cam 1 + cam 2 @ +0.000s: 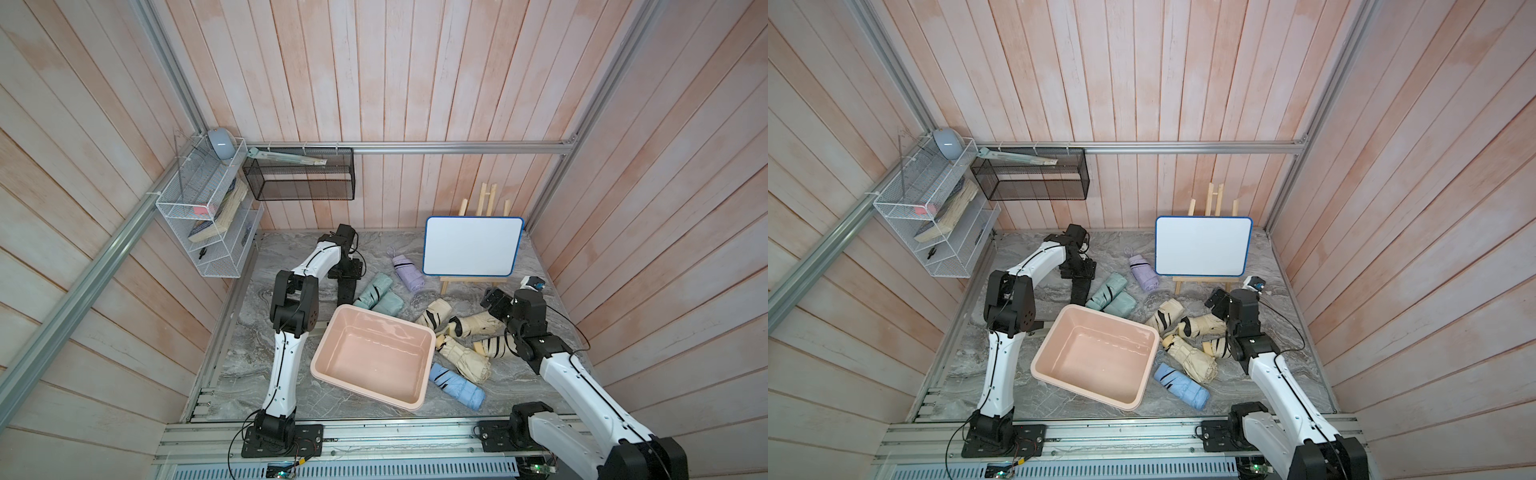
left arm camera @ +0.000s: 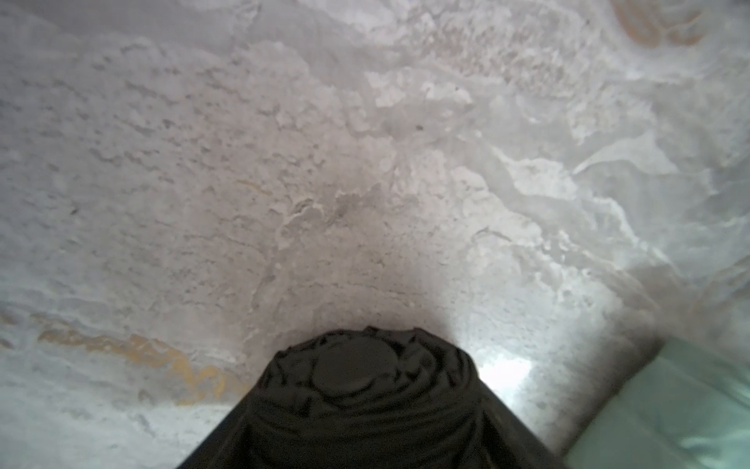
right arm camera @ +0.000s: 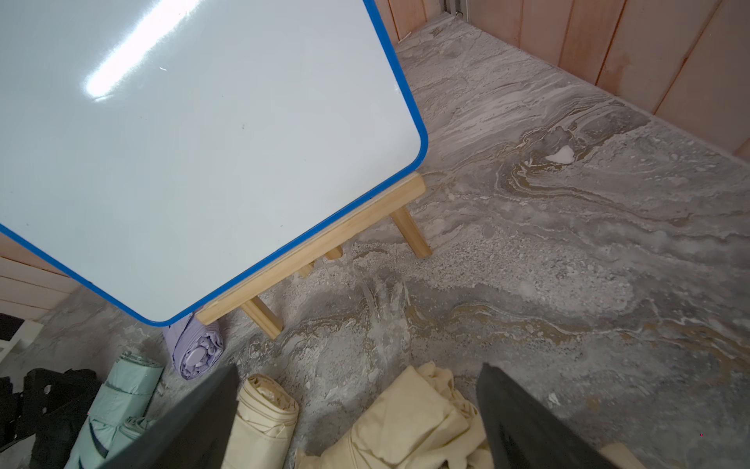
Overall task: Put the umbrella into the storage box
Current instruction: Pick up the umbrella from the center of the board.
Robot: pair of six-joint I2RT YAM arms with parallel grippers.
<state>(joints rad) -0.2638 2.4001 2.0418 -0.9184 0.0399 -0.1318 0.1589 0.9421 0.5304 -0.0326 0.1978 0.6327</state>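
The storage box [image 1: 332,345] [image 1: 1054,345], a pale pink tub, stands empty mid-table. A folded black umbrella [image 1: 346,296] [image 1: 1079,293] lies behind it. My left gripper [image 1: 347,279] [image 1: 1079,276] reaches down over its far end. In the left wrist view the black umbrella [image 2: 365,410] fills the space between the jaws, and the fingers do not stand out from the dark cloth. My right gripper [image 1: 492,302] [image 3: 359,367] is open just above several cream umbrellas [image 1: 476,324] [image 3: 406,418], holding nothing.
Two mint umbrellas [image 1: 378,293], a lilac one [image 1: 405,272] and a blue one [image 1: 457,384] lie around the box. A whiteboard on an easel [image 1: 471,245] stands at the back right. A white wire rack [image 1: 203,220] and a black mesh basket [image 1: 299,174] hang on the walls.
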